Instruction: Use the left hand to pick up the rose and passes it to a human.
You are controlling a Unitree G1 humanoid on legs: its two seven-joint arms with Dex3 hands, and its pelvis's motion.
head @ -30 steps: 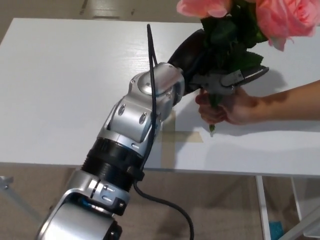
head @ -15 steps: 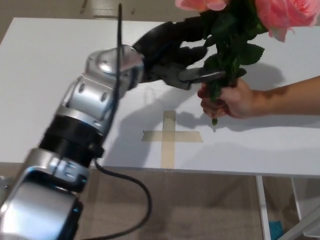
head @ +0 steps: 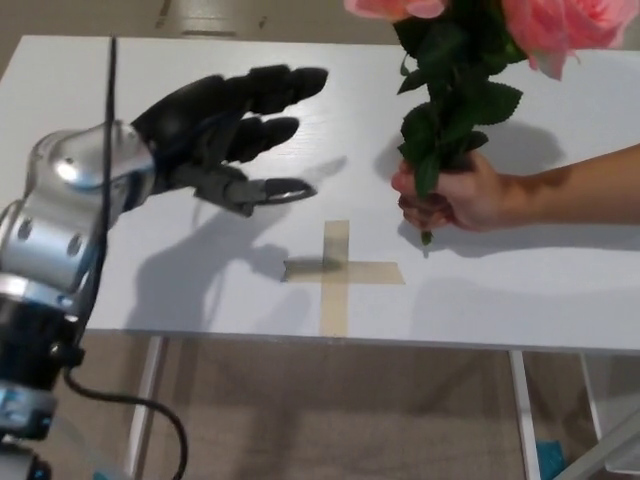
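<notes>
tan masking tape, laid as a cross (head: 337, 270) on the white tabletop (head: 150, 270) near the front edge, sat nearest the camera with nothing on it. silver-jointed left arm came in from the picture's left, ending in the black left hand (head: 232, 135), which hung above the table, fingers spread apart, nothing in it. right hand did not show.

across a clear gap to the robot's right, a person's bare hand (head: 452, 195) was closed round the lower green stems of the pink artificial-looking rose bunch (head: 455, 95). stems upright, cut ends poking out just below the fist, leaves dark above it, pink blooms cut off by the top of the frame. rose was off the table, wholly in the person's grip, well apart from the left hand.

judgement: handover looked complete. bunch read as light and top-heavy; petals and leaves soft, easily crushed; stems thin and likely to twist. best hold would be on the bundled stems, low, under the leaves.

containers: none in view, no vase or box.
</notes>
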